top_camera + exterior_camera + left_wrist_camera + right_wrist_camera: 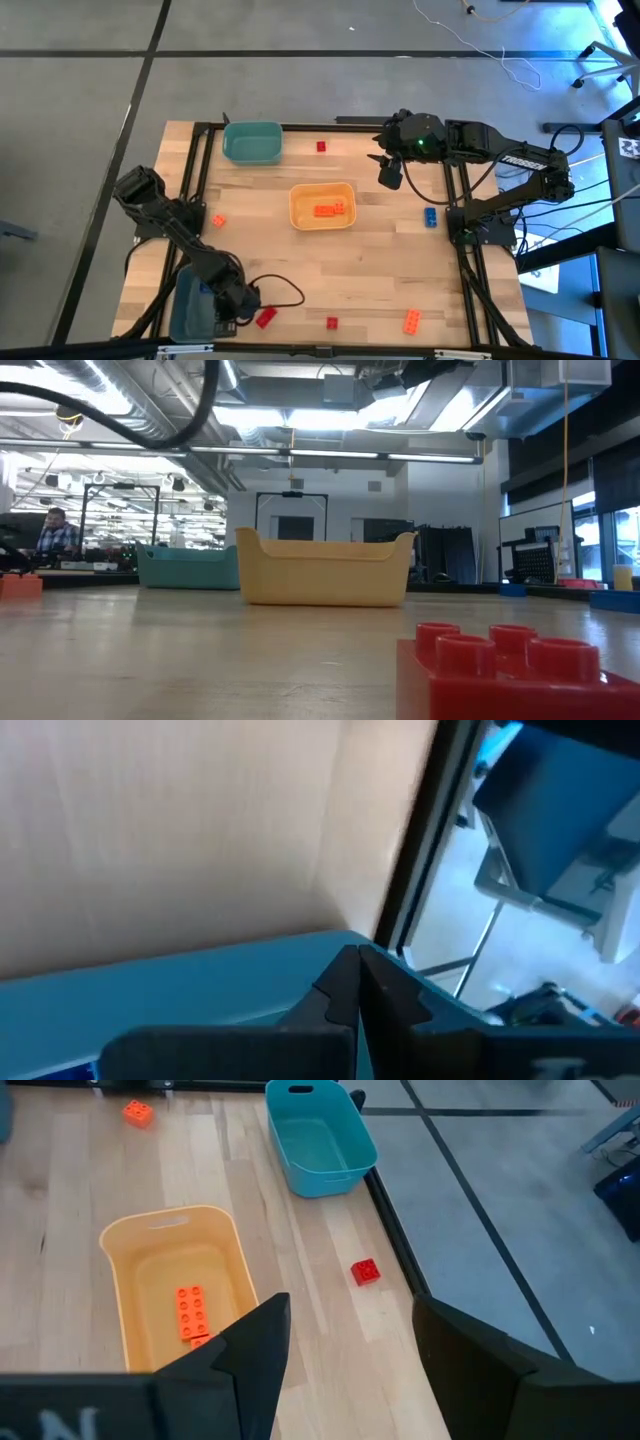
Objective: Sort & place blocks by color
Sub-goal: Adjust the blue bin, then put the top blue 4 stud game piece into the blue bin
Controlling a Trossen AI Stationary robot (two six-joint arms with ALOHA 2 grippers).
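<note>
My left gripper (232, 305) (357, 975) is shut with nothing between its fingers. It slants down over the blue bin (190, 305) (200, 990) at the table's near left corner. A red block (265, 317) lies on the table just right of it. My right gripper (385, 165) (350, 1315) waits open, high over the far right. The yellow bin (322, 205) (170, 1280) holds orange blocks (192, 1315). Loose on the table lie red blocks (321, 146) (332, 322), orange blocks (218, 220) (411, 320) and a blue block (430, 216). My left gripper's shut fingertips (340, 990) stand right at the blue bin's rim (300, 942) in the left wrist view. Whether they touch the bin I cannot tell.
A teal bin (252, 142) (320, 1140) stands at the far side, left of the middle. Black frame rails (465, 250) run along the table's edges. In the low view a red block (510, 675) sits close by, and a person (55, 532) shows far off in the room.
</note>
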